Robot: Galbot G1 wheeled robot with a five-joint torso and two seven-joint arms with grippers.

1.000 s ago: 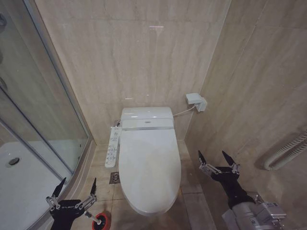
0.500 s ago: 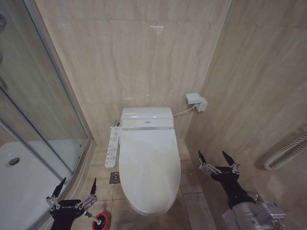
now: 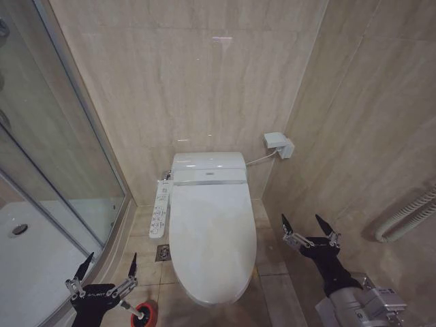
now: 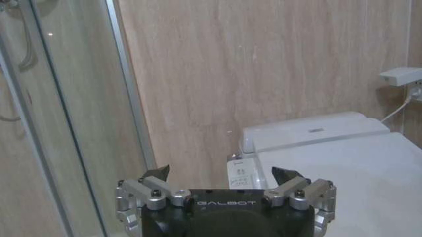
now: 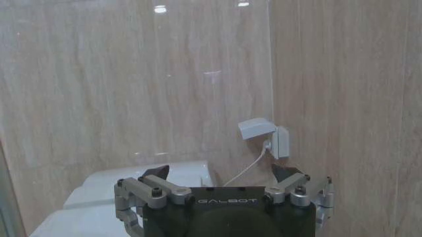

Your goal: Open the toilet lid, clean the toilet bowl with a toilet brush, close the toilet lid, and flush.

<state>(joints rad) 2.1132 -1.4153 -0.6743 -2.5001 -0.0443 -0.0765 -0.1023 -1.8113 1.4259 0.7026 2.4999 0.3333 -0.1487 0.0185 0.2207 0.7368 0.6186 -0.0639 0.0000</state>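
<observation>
The toilet lid point(image 3: 212, 235) lies shut and flat over the toilet bowl point(image 3: 204, 297), of which just a sliver of white rim shows under the lid's front edge; the bowl's inside is hidden. The toilet stands against the back wall in a narrow stall: on the robot's left a strip of tiled floor point(image 3: 145, 253) with a small square drain point(image 3: 162, 253) separates it from the curved glass shower screen point(image 3: 51, 160), and on the right a narrower strip of floor runs between the toilet and the side wall point(image 3: 368, 129). A control panel point(image 3: 159, 208) juts from the toilet's left flank, just beside the lid. The left gripper point(image 3: 106, 273) is held well above the floor to the left of the toilet's front, near the shower screen's frame, its fingers spread apart and holding nothing. Just to its right, at the bottom edge of the head view, stands a small red cup holder point(image 3: 144, 315) with the toilet brush point(image 3: 136, 313) in it; the handle and a dark head are partly visible. The right gripper point(image 3: 308, 229) hovers to the right of the lid's front half, close to the side wall, its fingers likewise apart and empty. A wall socket box point(image 3: 278, 144) sits behind and to the right of the tank, with a cable running to the toilet.
</observation>
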